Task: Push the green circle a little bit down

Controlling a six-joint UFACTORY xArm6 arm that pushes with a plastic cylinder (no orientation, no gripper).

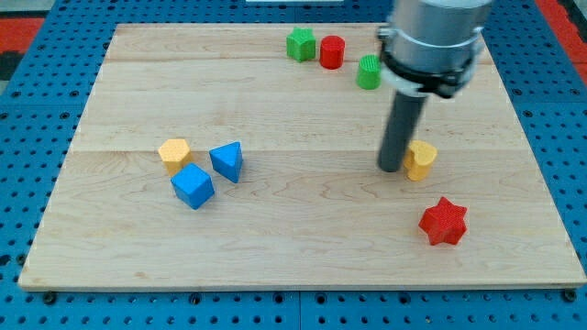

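The green circle (369,71) is a small upright green cylinder near the view's top, right of centre, partly behind the arm's grey housing. My tip (392,169) rests on the board well below it, towards the view's bottom, just left of a yellow heart-shaped block (421,159) and close to touching it. The rod rises straight up from the tip to the housing.
A green star-like block (300,44) and a red cylinder (331,52) stand left of the green circle. A red star (444,221) lies at the lower right. A yellow hexagon (173,153), a blue triangle (227,161) and a blue cube (193,186) cluster at the left.
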